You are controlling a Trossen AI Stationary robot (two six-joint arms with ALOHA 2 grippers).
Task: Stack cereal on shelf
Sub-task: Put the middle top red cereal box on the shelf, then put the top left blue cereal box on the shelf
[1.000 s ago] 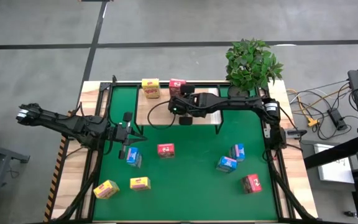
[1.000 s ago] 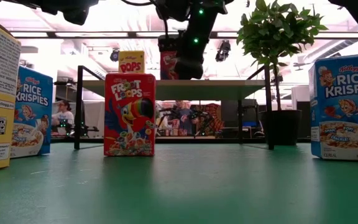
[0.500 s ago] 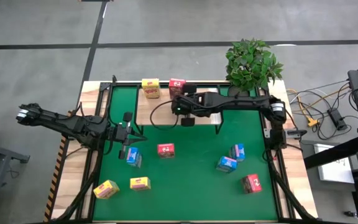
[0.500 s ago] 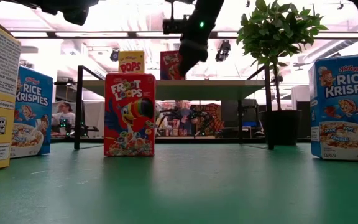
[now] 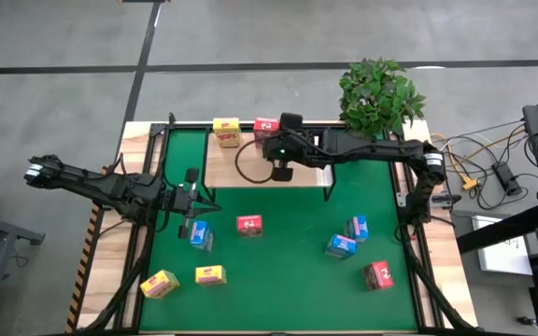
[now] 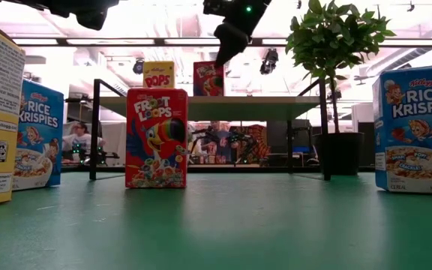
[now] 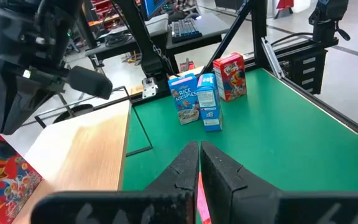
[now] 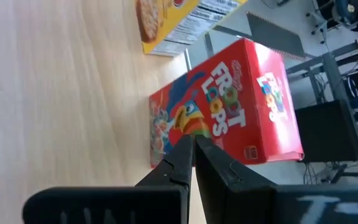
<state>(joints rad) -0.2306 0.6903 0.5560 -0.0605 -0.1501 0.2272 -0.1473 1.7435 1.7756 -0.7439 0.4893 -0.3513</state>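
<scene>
Cereal boxes wait on the green mat; a blue box (image 5: 200, 235) stands just beside the left gripper (image 5: 187, 203), clenched and empty.

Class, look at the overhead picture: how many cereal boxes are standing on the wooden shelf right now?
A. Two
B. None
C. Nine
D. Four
A. Only a yellow Pops box and a red Froot Loops box stand on the shelf; the other boxes are still down on the green mat.
</scene>
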